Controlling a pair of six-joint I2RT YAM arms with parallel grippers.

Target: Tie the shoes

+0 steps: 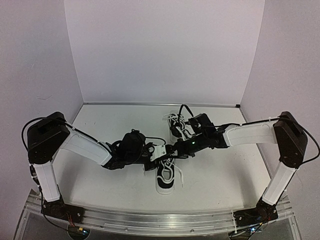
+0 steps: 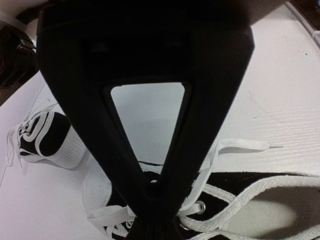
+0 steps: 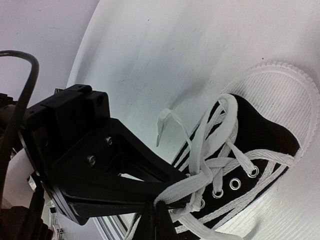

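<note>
The near black sneaker (image 1: pixel 165 181) with a white toe cap lies between the two arms, its white laces loose. My left gripper (image 1: pixel 161 154) and right gripper (image 1: pixel 171 152) meet over its lacing. In the left wrist view the left gripper (image 2: pixel 156 212) is shut on a white lace (image 2: pixel 235 147) above the shoe's (image 2: pixel 280 185) eyelets. In the right wrist view the right gripper (image 3: pixel 154 206) is shut on a lace strand (image 3: pixel 200 182) of the same shoe (image 3: pixel 260 130), close beside the left gripper (image 3: pixel 100 165). The second sneaker (image 1: pixel 175 124) lies farther back and also shows in the left wrist view (image 2: pixel 50 137).
White walls close in the white table (image 1: pixel 225 175) on three sides. A metal rail (image 1: pixel 160 220) runs along the near edge. The right arm's cable (image 1: pixel 186 110) arches over the far shoe.
</note>
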